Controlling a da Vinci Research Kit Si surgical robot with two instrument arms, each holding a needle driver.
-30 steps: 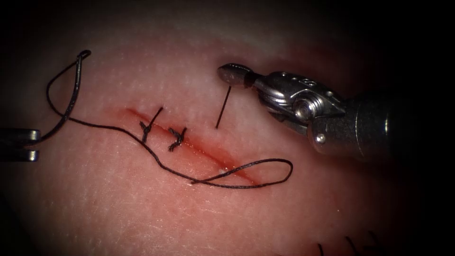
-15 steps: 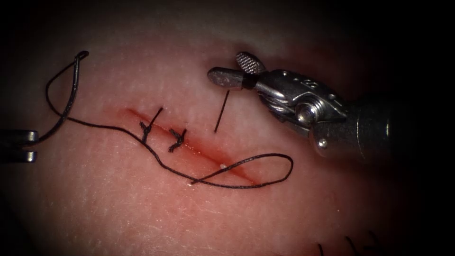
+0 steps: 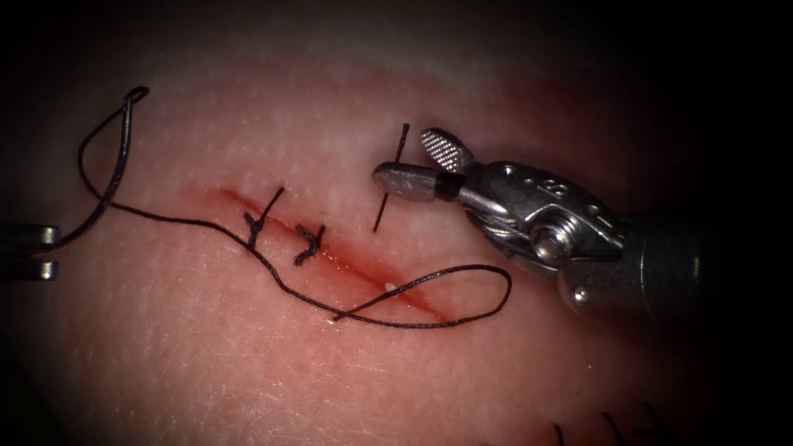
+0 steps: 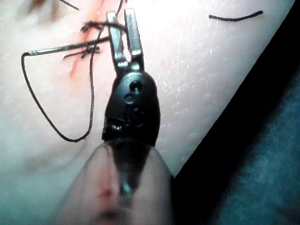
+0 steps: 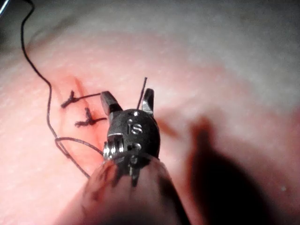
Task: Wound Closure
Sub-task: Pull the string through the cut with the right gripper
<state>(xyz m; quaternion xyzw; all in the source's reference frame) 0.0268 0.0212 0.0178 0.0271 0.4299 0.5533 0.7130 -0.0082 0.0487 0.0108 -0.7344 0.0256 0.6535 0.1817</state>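
The right claw (image 3: 410,157) gapes wide and empty astride a stiff, hair-thin loose bit of thread lying on the skin beside the cut (image 3: 363,264); closing askew could nip the soft, glistening tissue (image 3: 248,363) or miss the thread. The left claw (image 3: 45,252), narrowly apart, holds the needle. The dark curved needle (image 3: 124,153) is held in that claw at far left, not in the tissue.
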